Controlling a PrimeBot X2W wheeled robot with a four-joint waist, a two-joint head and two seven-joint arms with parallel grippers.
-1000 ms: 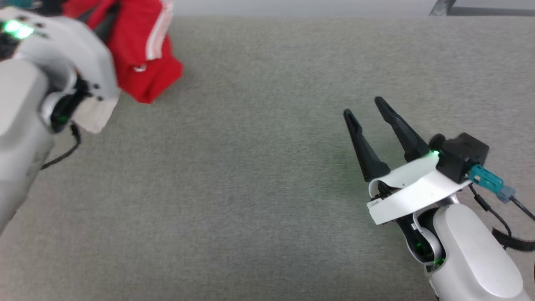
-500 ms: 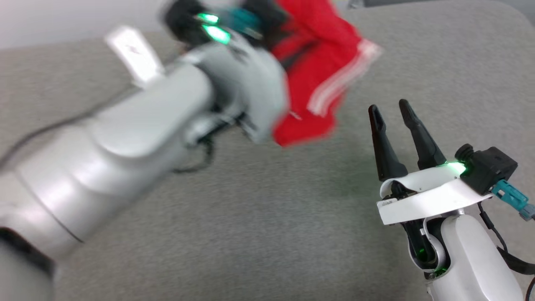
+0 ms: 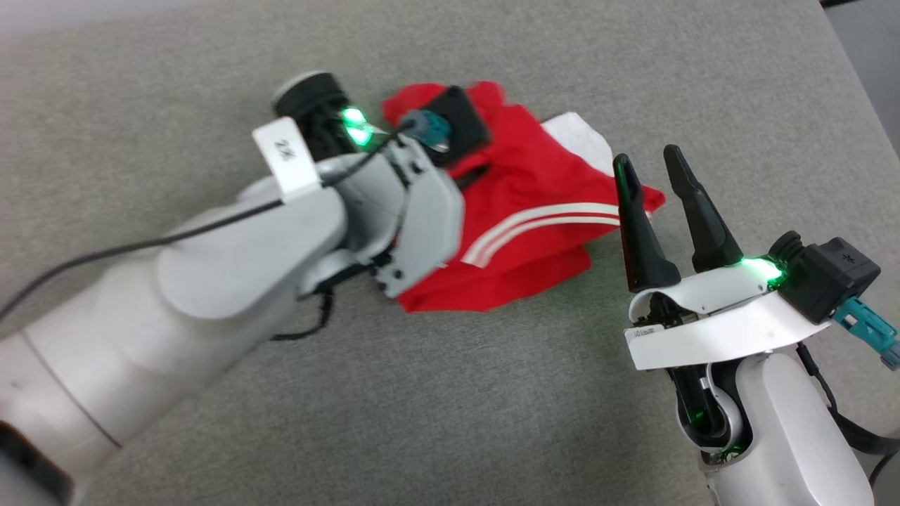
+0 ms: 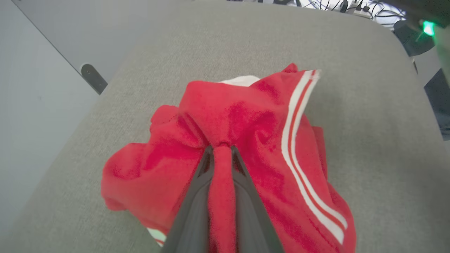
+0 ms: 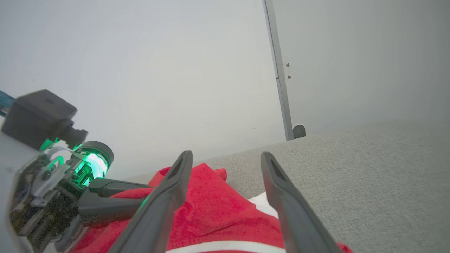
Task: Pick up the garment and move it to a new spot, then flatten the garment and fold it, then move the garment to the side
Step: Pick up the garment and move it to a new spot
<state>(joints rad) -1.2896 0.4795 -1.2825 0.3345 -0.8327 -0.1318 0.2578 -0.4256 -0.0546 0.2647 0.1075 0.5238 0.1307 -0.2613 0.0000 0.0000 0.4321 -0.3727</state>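
Observation:
The garment is a crumpled bright red heap with white stripe trim and a white panel peeking out at its far side, lying on the grey surface. My left gripper is shut on a raised fold of red fabric near the heap's middle; in the head view its wrist covers the fingers. My right gripper stands open just right of the garment, its left finger over the heap's edge, with nothing between its fingers. In the right wrist view the open right gripper hovers above the garment, beside the left gripper's fingers.
The grey fabric-covered surface stretches wide in front and to the left of the heap. Its right edge lies close beyond my right gripper. Past the rounded far corner are cables on the floor. A wall and a metal post stand behind.
The head camera has swung. My left arm has carried the garment from the far left and lowered it, still gripped, onto the surface beside my right gripper, which stays open.

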